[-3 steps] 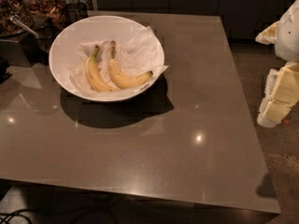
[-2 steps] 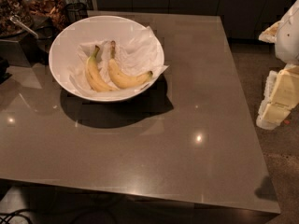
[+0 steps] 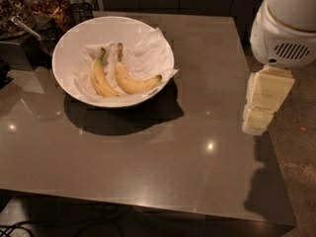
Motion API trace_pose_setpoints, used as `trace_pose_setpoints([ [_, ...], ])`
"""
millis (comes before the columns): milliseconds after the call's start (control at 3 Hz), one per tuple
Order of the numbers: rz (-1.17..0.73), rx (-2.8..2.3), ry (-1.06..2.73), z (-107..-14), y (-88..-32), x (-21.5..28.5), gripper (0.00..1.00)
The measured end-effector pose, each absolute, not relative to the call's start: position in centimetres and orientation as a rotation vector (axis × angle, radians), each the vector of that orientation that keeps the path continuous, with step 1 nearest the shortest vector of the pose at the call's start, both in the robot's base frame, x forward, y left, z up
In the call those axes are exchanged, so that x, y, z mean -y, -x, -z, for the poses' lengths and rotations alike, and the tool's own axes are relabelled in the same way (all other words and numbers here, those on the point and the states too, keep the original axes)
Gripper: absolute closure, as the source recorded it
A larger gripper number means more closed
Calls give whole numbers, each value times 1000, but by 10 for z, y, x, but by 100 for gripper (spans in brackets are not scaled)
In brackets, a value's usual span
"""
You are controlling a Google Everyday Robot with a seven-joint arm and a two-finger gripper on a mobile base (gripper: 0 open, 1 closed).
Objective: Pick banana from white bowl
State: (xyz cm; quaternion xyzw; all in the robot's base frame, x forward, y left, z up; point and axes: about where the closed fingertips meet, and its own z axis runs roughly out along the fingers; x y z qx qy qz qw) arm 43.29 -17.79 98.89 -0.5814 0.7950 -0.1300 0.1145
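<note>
The white bowl [image 3: 63, 48] stands at the back left of the dark table, lined with crumpled white paper. Two bananas lie in it side by side. The banana [image 3: 132, 82] with the brown stem and dark tip is the right one. A similar banana with a green stem [image 3: 100, 78] lies to its left. My gripper [image 3: 257, 124] hangs at the right edge of the table, well right of the bowl and apart from it, under the white arm housing [image 3: 289, 23].
Clear jars of snacks [image 3: 44, 6] and a black wire cup [image 3: 80, 11] stand behind the bowl at the back left. The glossy table [image 3: 148, 162] ends at the front and right; speckled floor [image 3: 301, 147] lies to the right.
The arm and gripper have moved left, further into view over the table's right edge. The bowl and bananas have not moved.
</note>
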Motion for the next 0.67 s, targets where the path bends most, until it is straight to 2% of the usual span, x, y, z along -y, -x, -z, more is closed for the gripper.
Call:
trace_pose_setpoints([
  [667, 408, -2307, 1777, -999, -432, 152, 0],
])
